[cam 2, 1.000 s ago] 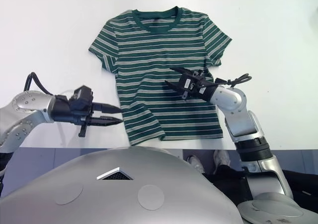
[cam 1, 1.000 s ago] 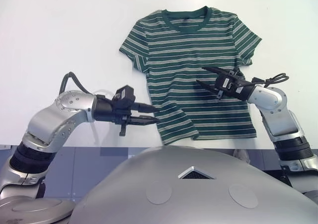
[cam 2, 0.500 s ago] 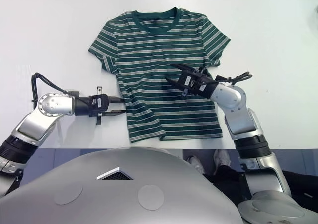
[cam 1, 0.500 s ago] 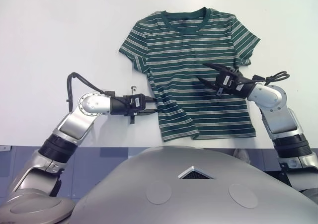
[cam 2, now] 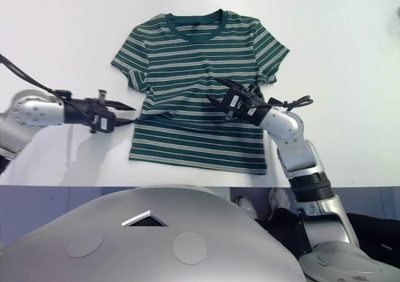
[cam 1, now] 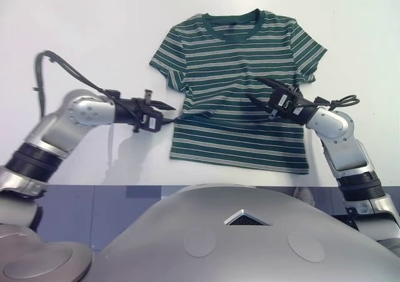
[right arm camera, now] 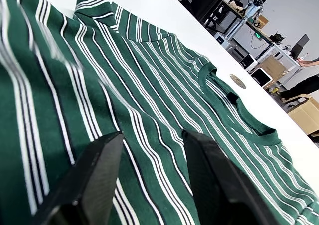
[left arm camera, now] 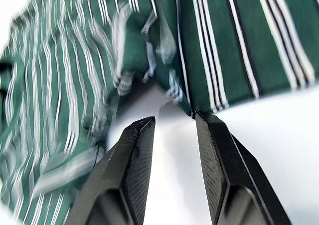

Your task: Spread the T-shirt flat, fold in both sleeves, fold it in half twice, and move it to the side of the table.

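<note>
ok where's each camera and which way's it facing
Left eye view: on the head, facing down at the T-shirt on the table; both arms show, left pincer at the shirt's edge, right pincer above its middle.
Right eye view: the head's other eye, same scene.
Left wrist view: on that wrist, facing the shirt's edge past its open fingers.
Right wrist view: on that wrist, facing the collar past its fingers.

Silver arms (cam 1: 75,116) with black cables (cam 1: 62,66) bear a black left claw (cam 1: 175,112) and right claw (cam 1: 252,87).
</note>
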Robot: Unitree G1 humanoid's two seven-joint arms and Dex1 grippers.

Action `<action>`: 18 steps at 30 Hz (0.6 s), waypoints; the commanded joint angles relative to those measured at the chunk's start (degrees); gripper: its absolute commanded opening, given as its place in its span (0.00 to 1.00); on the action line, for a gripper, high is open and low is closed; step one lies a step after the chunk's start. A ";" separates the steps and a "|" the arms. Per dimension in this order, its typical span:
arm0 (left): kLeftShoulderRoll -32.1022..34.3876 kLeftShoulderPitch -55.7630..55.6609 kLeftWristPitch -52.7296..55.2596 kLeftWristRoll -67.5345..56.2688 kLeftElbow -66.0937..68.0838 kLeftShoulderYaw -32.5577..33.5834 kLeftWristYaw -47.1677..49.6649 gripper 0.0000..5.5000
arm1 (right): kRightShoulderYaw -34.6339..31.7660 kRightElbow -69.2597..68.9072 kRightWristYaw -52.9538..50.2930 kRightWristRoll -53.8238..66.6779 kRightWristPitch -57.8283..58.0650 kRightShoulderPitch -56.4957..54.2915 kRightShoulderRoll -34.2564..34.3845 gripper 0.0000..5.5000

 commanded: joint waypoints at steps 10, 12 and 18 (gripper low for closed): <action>-0.42 -1.18 36.36 -26.70 -15.22 12.74 -8.90 0.27 | -1.36 -12.64 7.53 7.60 4.41 8.05 -4.67 0.40; -3.58 -3.52 40.57 -25.20 -14.45 14.78 -4.27 0.27 | -3.08 -16.90 9.84 10.79 6.72 9.15 -6.89 0.40; -12.99 -4.15 43.03 -19.45 -11.29 18.77 8.70 0.27 | -1.52 -24.42 22.30 10.33 13.08 19.27 -21.86 0.40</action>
